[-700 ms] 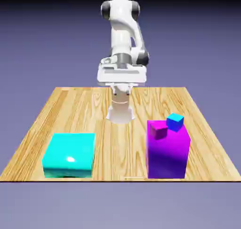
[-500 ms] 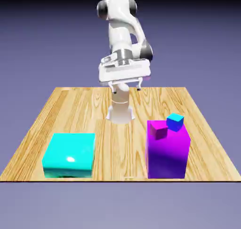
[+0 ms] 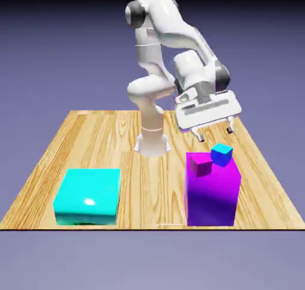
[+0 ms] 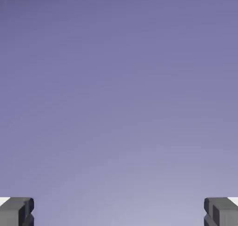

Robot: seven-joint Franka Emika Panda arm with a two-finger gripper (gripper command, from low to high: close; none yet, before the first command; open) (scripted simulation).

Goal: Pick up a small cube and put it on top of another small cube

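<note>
Gripper (image 3: 215,131) spread wide, holding nothing; hand view shows only 2 grey fingertips (image 4: 16,211) against the backdrop. It hangs just above and behind the blue cube (image 3: 221,154). Blue cube sits on the purple block (image 3: 212,193), near the magenta cube (image 3: 201,164). Cyan block (image 3: 87,196) lies well apart on the table (image 3: 101,134). Lime-green cube not visible.

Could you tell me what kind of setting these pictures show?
Apparently a rendered tabletop test scene: a wooden table against a plain blue-violet backdrop, with the open gripper above a purple block and blue cube.
</note>
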